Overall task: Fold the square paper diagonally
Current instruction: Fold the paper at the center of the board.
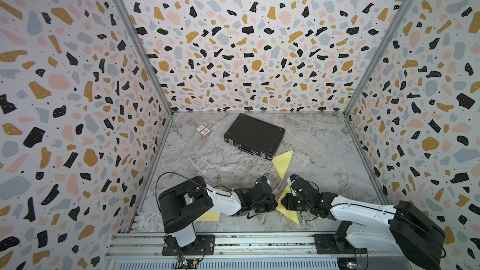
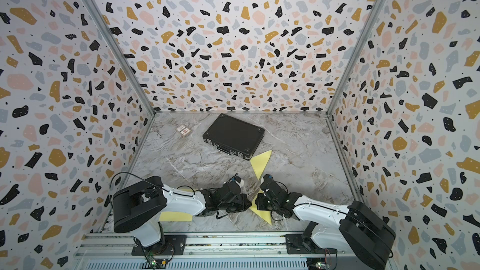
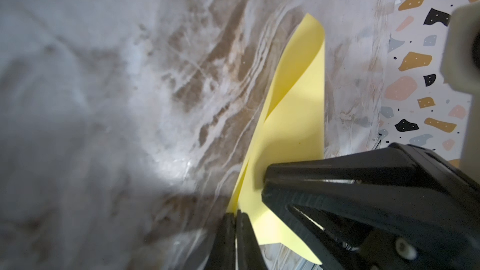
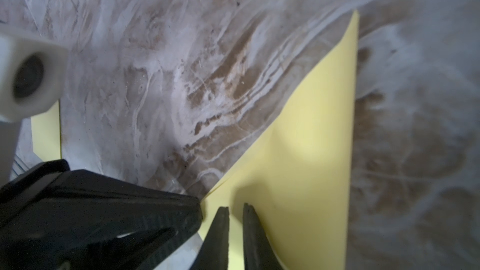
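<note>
The square paper (image 1: 288,212) is a pale yellow sheet near the table's front edge, between my two arms. In the left wrist view the paper (image 3: 293,125) is partly doubled over, with one flap curling up off the marble. My left gripper (image 3: 235,215) is shut, and the paper's near edge is pinched at its fingertips. My right gripper (image 4: 236,207) meets it tip to tip from the other side. Its fingers stand a narrow gap apart over the paper (image 4: 311,151), and yellow shows between them. In both top views the two grippers (image 1: 274,202) (image 2: 257,200) nearly touch.
A folded yellow triangle (image 1: 283,163) lies just beyond the grippers. Behind it is a black case (image 1: 254,136), with a small card box (image 1: 204,130) at the back left. Another yellow sheet (image 1: 209,216) lies under my left arm. Patterned walls close three sides.
</note>
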